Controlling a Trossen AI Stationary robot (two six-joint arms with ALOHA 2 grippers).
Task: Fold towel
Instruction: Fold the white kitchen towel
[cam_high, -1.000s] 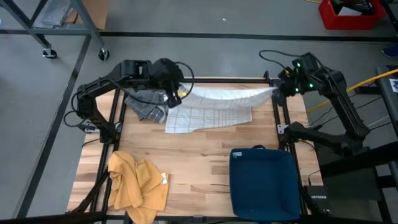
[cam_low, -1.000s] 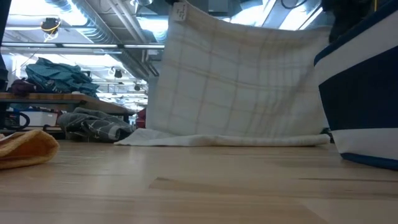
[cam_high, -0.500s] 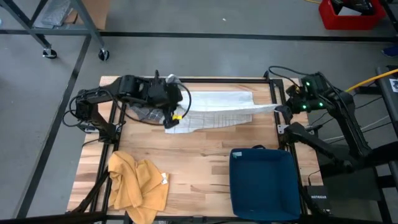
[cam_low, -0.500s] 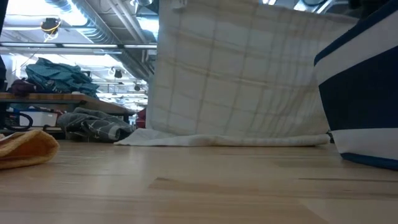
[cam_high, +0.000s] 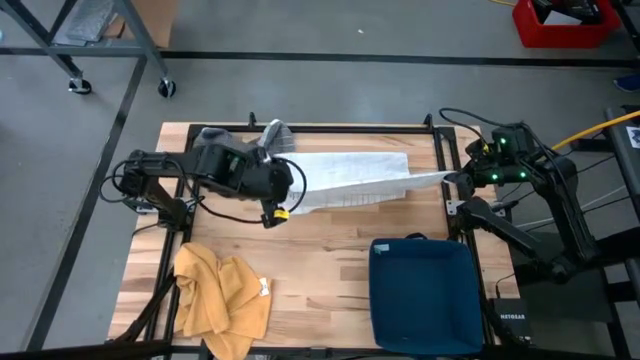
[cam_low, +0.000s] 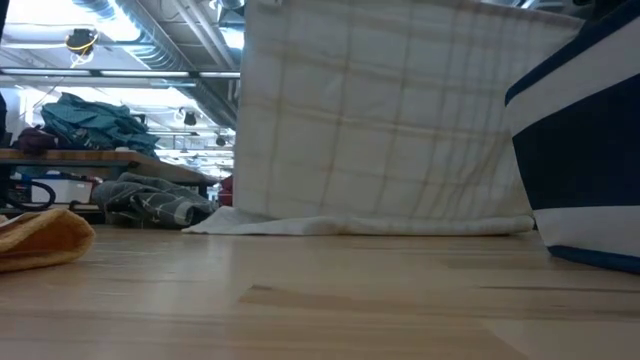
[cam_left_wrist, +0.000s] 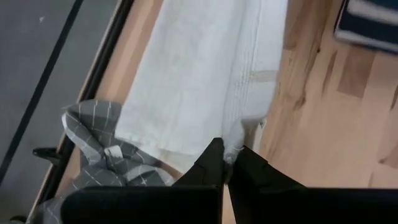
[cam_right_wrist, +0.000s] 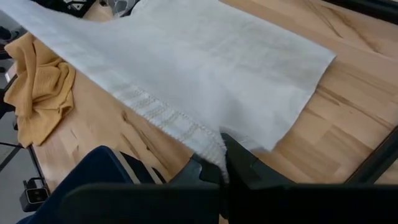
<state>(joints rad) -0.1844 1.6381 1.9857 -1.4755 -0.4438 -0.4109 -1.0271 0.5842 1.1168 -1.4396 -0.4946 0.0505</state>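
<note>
The white checked towel (cam_high: 350, 176) hung stretched between both arms above the far half of the wooden bench (cam_high: 320, 270), its lower edge resting on the wood. The left gripper (cam_left_wrist: 227, 167) had its fingers closed on one corner, and the right gripper (cam_right_wrist: 222, 163) pinched the opposite corner. A grey cloth (cam_left_wrist: 99, 149), a yellow cloth (cam_high: 220, 295) and a blue bin (cam_high: 425, 290) lay nearby.

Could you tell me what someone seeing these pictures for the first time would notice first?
The eye goes to the white checked towel, stretched across the far half of the table between the two arms, its lower edge trailing on the wood. The left hand is shut on one corner, the right hand on the opposite one. Nearer the front lie a mustard cloth at left and a blue bin at right.
</note>
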